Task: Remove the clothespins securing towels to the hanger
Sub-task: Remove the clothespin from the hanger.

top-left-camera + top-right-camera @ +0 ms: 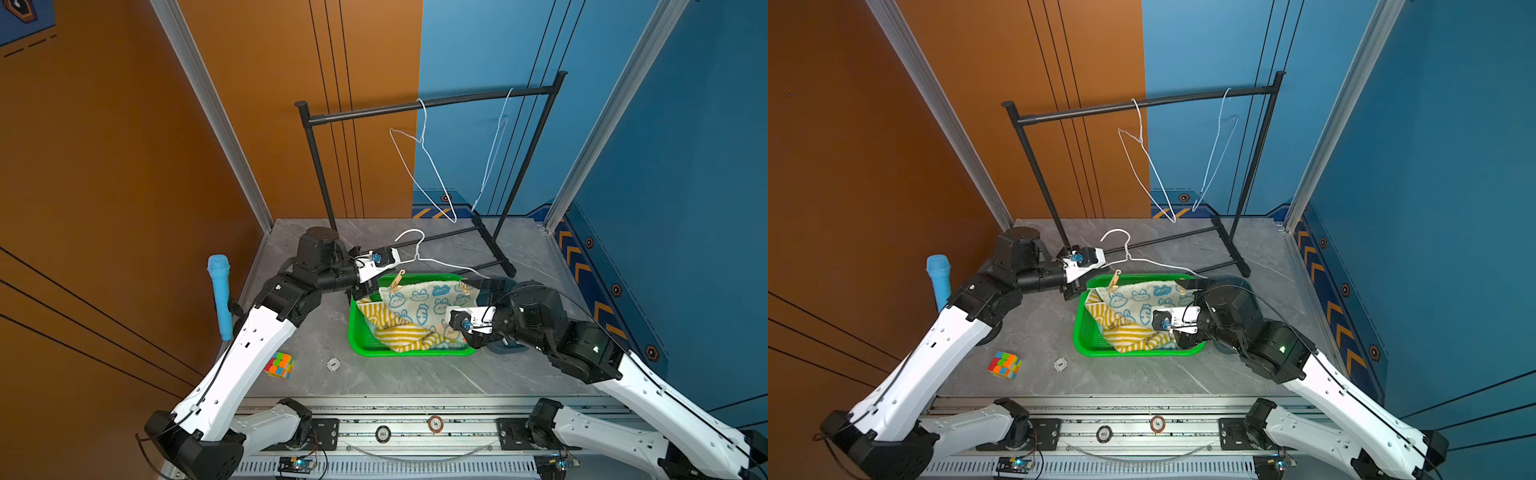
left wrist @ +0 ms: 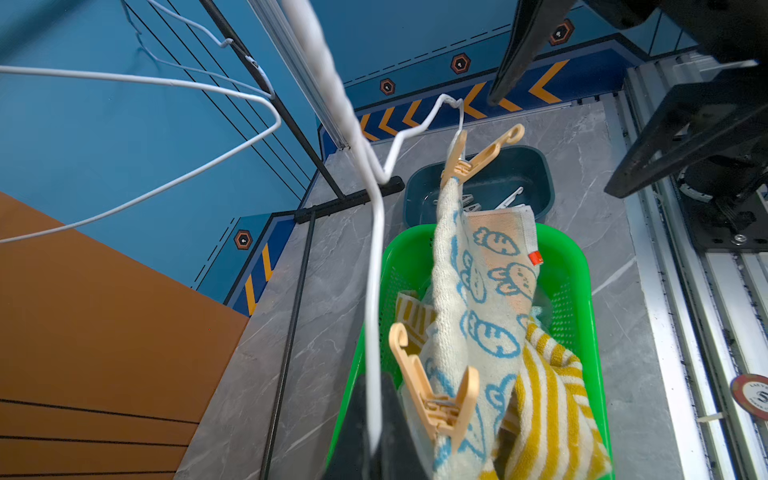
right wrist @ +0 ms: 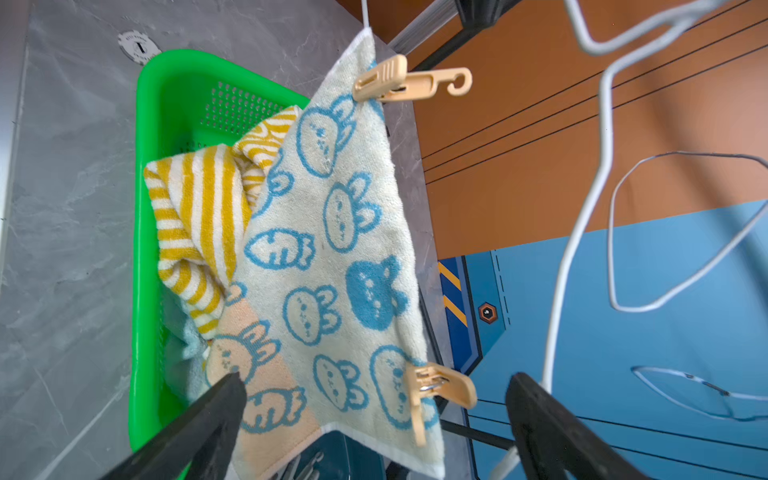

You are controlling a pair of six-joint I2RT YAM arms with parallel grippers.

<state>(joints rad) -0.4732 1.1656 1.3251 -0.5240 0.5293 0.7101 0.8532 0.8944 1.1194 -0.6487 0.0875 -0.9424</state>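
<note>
Only a sliver of the pale blue-green towel (image 3: 189, 332) shows in the green basket (image 3: 145, 208), buried under the striped towel (image 3: 199, 216) and the bunny towel (image 3: 332, 249); the dark bin (image 2: 536, 166) beyond the basket's right end holds pale pins (image 2: 511, 197), half behind the bunny towel and too blurred to count; in both top views the right arm covers most of that bin; the left gripper (image 2: 374, 399), closed on the hanger (image 2: 376, 270) wire over the basket's left end, is blurred and cut off by the picture's edge; the lettering on the round token (image 1: 333, 364) in front of the basket is too small to read.
</note>
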